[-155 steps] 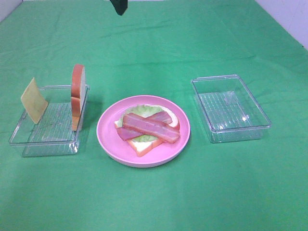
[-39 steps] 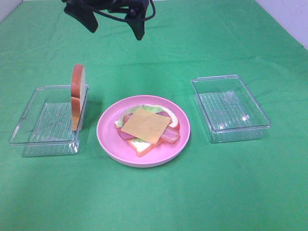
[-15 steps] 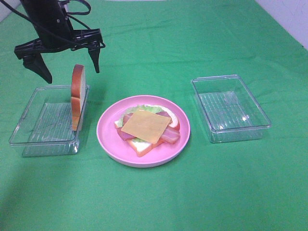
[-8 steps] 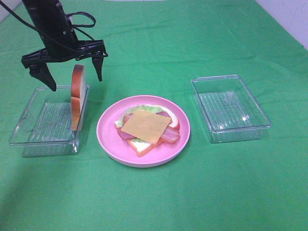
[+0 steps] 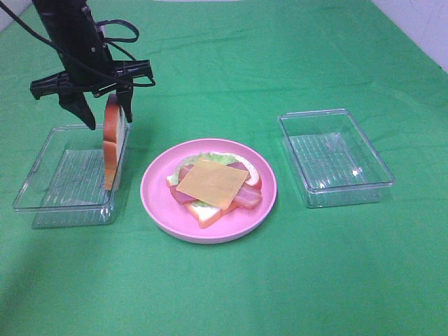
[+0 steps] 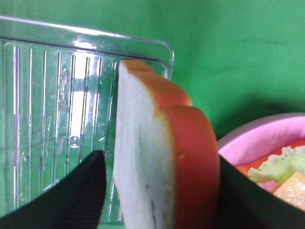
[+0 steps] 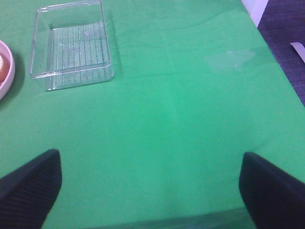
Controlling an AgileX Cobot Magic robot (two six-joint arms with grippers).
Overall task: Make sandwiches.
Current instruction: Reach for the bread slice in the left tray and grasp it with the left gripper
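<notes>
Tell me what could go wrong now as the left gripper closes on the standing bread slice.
1. The bread stands on edge against the tray wall; the left gripper straddles only its top, so it may slip or tip.
2. Lifting could drag the light tray along.
3. The cheese lies loose on the stack; a skewed drop could shift it.

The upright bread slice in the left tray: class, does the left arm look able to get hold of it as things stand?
Probably yes: the left gripper already straddles the bread slice, which stands clear above the tray wall, nothing between.
</notes>
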